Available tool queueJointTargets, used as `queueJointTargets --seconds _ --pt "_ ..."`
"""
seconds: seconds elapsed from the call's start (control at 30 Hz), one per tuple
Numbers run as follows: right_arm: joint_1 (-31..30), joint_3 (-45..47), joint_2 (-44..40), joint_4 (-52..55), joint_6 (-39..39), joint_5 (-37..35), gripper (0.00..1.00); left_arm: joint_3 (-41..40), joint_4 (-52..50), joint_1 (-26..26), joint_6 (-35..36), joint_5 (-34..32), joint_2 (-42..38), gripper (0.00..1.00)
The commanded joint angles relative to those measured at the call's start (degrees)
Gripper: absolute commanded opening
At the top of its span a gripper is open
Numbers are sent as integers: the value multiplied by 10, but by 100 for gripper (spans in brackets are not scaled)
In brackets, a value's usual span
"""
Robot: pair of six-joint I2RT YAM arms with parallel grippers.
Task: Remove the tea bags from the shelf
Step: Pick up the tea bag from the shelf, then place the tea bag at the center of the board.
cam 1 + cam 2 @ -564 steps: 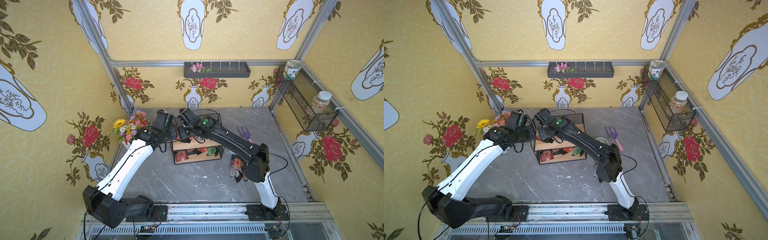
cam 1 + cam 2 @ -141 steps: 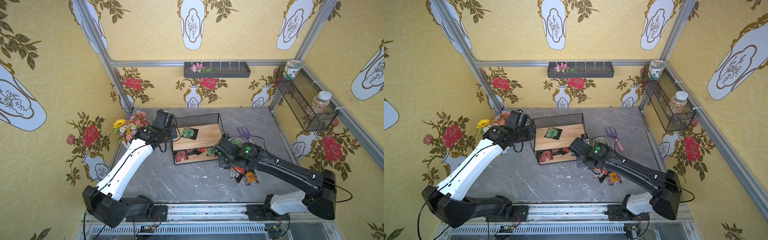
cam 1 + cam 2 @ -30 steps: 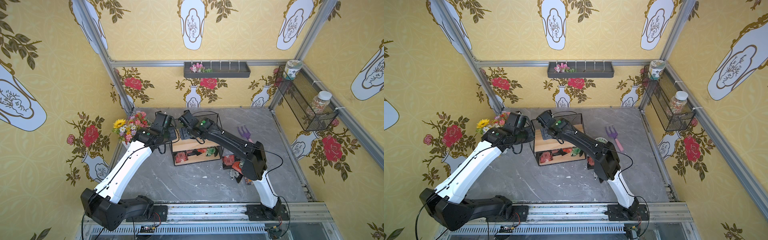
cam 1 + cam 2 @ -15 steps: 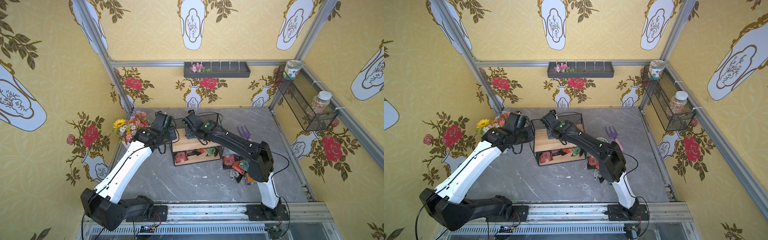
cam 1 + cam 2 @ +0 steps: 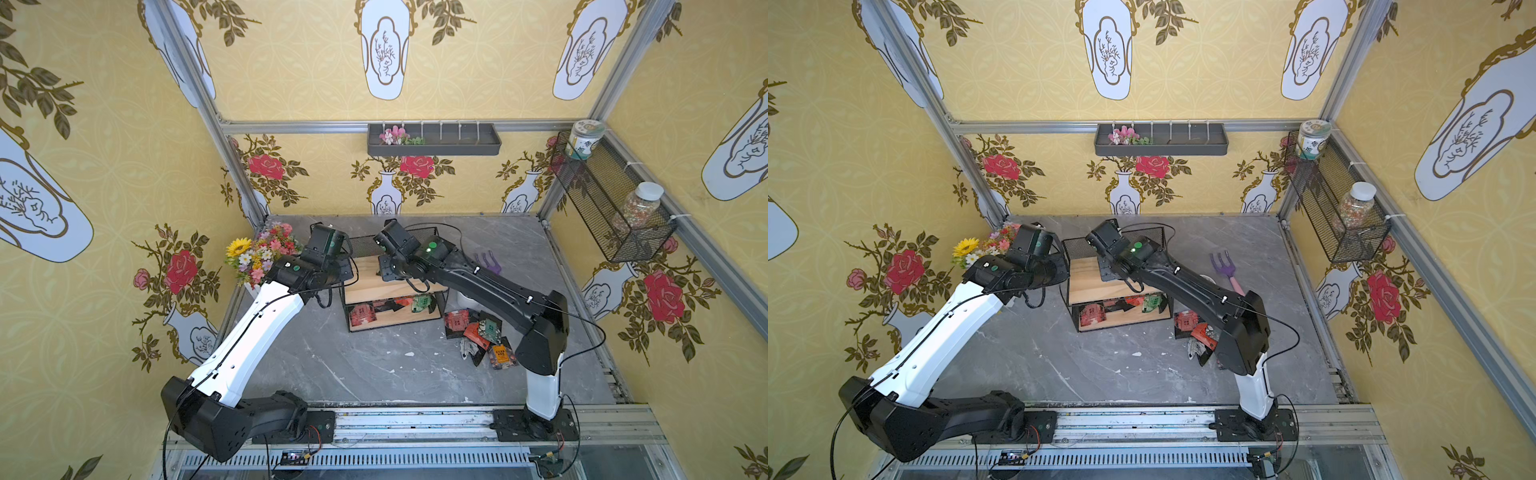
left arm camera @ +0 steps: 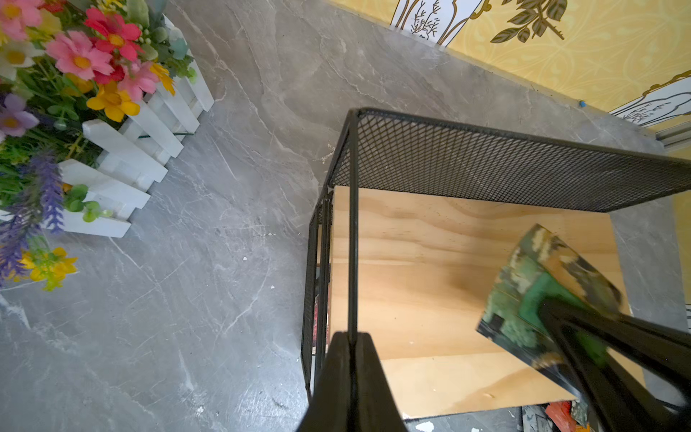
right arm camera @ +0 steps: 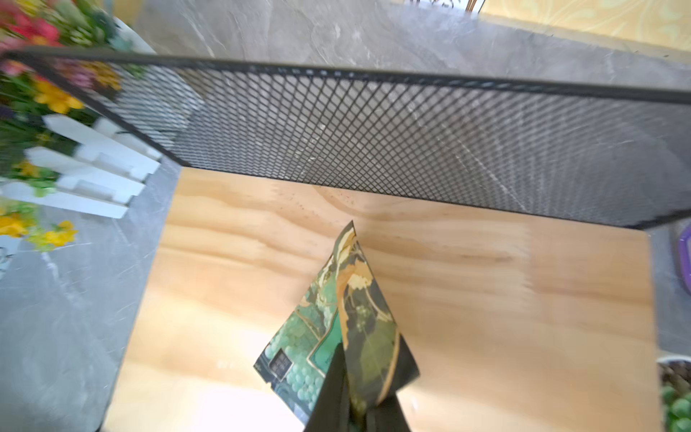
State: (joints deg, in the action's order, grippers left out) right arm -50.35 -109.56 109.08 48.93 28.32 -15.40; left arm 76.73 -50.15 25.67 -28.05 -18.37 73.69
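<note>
1. Right wrist view: the right gripper (image 7: 364,377) is seen closed tight on a green tea bag (image 7: 299,348), pinched near one corner. The sachet is curled around the jaws, over the upper board of the shelf (image 7: 486,299). Contact with the wood cannot be told.
2. Left wrist view: the left gripper (image 6: 351,355) is clamped shut on a thin frame wire of the shelf.
3. In a top view, more tea bags are noted on the lower board (image 5: 399,319), centre of the frame: one red (image 5: 360,314), one red-and-black, one green (image 5: 422,302). A loose pile (image 5: 478,332) lies on the table (image 5: 374,365), right of centre, just beside the shelf.
4. Handling, as judged: the sachets are taken to be very light, thin, pliable and foil-slick. Slipping or crumpling is expected rather than breakage.
5. Hold is best taken at an edge or corner seam, across the flat faces. The lower-tier bags would need to be reached through the open front.
</note>
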Motion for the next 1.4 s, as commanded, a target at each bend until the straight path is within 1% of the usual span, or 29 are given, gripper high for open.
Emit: queueJointTargets --seconds 0.0,0.13,0.23,0.47,0.6,0.7,0.77,0.83,0.93,1.03,1.07,1.2,1.37 --pt "-4 36 -43 5 22 -5 10 -1 28 -1 -12 -16 -1 0" --pt "-8 116 -114 2 46 -4 10 -3 27 0 -15 -20 -2 0" --pt "-17 187 -175 12 74 -20 9 -4 27 0 -15 -25 -4 0" --pt "-21 388 -336 35 188 -35 9 -7 30 0 -14 -29 -6 0" --pt "-19 454 -380 58 243 -37 8 -5 33 0 -13 -25 -4 0" --pt "-9 474 -390 82 275 -52 9 -2 33 1 -10 -26 -4 0" --pt "18 495 -397 92 291 -50 9 -1 33 0 -10 -26 -3 0" --pt "62 525 -409 85 296 -33 9 0 34 1 -10 -26 -4 0" --pt "133 575 -430 33 276 2 10 -1 35 0 -10 -24 -3 0" --pt "208 606 -417 -25 252 53 10 -2 36 1 -9 -24 -4 0" --pt "224 612 -405 -46 245 62 10 -3 36 1 -9 -23 -3 0" --pt "250 608 -357 -99 233 74 11 -1 36 0 -8 -20 -2 0" --pt "259 608 -318 -134 227 76 17 -2 36 1 -8 -18 -3 0"
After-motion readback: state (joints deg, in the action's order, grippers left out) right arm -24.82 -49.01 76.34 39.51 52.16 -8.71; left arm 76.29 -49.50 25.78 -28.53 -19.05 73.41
